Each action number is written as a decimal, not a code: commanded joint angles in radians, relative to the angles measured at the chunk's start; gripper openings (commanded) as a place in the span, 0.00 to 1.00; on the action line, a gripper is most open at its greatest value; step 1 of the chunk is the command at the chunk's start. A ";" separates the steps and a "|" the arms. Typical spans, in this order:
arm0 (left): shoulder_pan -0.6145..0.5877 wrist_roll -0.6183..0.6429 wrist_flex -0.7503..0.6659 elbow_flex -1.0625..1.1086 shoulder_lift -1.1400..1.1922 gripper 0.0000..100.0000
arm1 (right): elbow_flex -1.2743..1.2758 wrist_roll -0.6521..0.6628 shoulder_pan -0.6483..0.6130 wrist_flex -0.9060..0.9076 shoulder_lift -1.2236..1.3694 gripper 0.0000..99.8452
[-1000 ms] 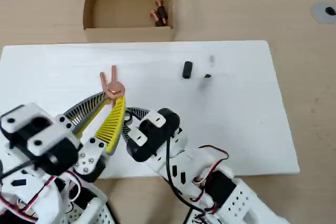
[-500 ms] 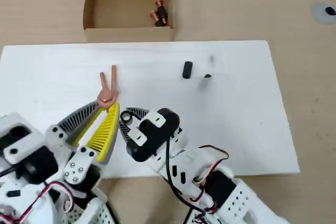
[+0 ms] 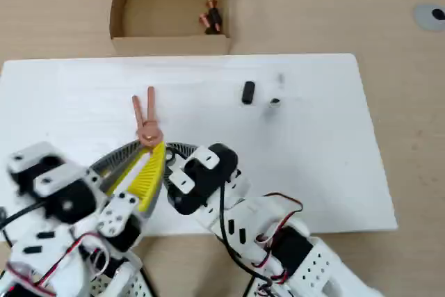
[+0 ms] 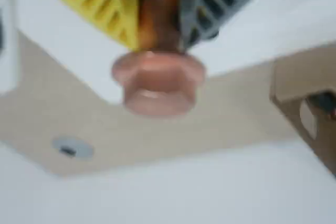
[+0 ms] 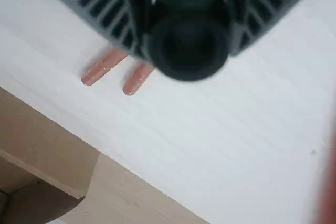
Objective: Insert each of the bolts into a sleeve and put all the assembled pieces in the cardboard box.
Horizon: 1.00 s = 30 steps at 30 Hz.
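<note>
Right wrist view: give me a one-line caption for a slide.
Right gripper shut on a black sleeve above the white board, where two copper bolts lie.

I find no word, number, label or sign that I can read anywhere before me; the cardboard box [image 3: 124, 5] shows plain brown walls; a faint grey mark [image 3: 279, 78] on the white board [image 3: 320, 165] is too small for me to tell whether it is print.
</note>
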 commanded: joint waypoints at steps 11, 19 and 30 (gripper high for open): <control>0.005 -0.002 -0.158 0.124 -0.007 0.01 | -0.019 0.005 -0.007 0.000 -0.022 0.01; -0.092 0.000 -0.269 0.193 -0.007 0.01 | -0.021 0.005 -0.007 0.000 -0.022 0.01; -0.095 -0.002 -0.212 0.193 -0.007 0.01 | -0.021 0.005 0.027 -0.005 -0.022 0.01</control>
